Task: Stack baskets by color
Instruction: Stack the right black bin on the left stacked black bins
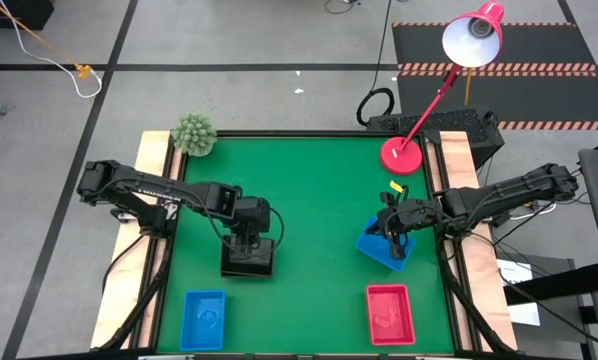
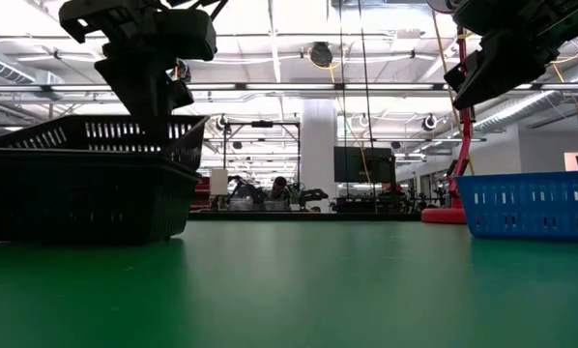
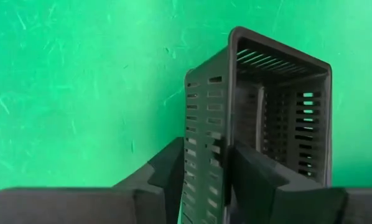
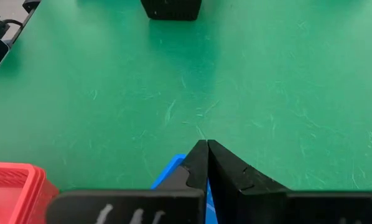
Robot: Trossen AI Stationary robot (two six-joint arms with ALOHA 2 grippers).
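**A:** Where is your left gripper [image 1: 249, 243] right now?

**B:** Over the left-middle of the green table [image 1: 319, 190], above the black baskets [image 1: 248, 259]. In your left wrist view its 2 fingers [image 3: 173, 168] straddle one perforated wall of the black basket [image 3: 260, 118], 1 finger outside and 1 inside. A slim gap shows beside the wall, so you cannot tell whether it is pinching or has let go.

**A:** Is that a single black basket?

**B:** Your low view shows 1 black basket [image 2: 101, 135] sitting tilted in another black basket [image 2: 76, 198] that rests flat on the table. How many are nested in all, you cannot tell.

**A:** And your right gripper [image 1: 396, 237]?

**B:** It is at the right side of the table with its fingers pressed together in the air above a blue basket [image 1: 384, 247]. From above that basket looks tilted; in your right wrist view only a blue edge [image 4: 173, 171] shows beside the shut fingertips [image 4: 206, 163].

**A:** Where are the other baskets?

**B:** A blue basket [image 1: 203, 319] lies flat near the front left edge, and a red basket [image 1: 390, 314] lies flat near the front right. Both stand well apart from the grippers.

**A:** Anything else on the table?

**B:** A small green plant [image 1: 193, 134] sits at the back left corner, and a red lamp [image 1: 473, 36] stands on its round base [image 1: 401, 155] at the back right.
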